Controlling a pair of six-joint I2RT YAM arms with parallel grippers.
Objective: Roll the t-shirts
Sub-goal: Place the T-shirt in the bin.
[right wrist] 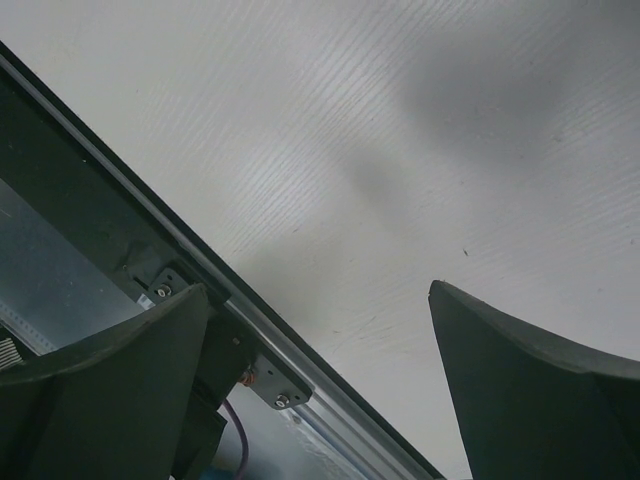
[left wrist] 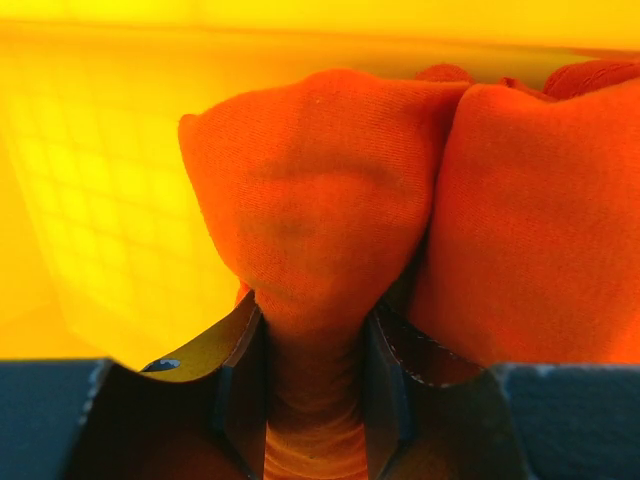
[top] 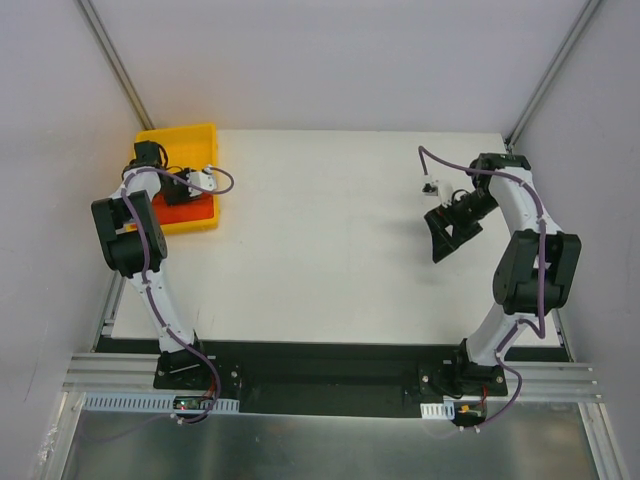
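Yellow plastic tray [top: 178, 131]: L hand [left wrist: 312, 312] pinching soft knit orange t-shirt [left wrist: 310, 190].

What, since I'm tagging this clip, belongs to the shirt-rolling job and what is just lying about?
Job: orange t-shirts in the yellow tray; left gripper, shut on one; right gripper, open over the white table.
Just there: yellow tray; white table.

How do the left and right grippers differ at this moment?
1. The left gripper is closed on a fold of an orange t-shirt; the right gripper holds nothing.
2. The left gripper's jaws stand narrow; the right gripper's are spread wide.
3. The left gripper reaches into the yellow tray at the far left corner of the table; the right gripper hangs over the table's right side.
Both have dark fingers.
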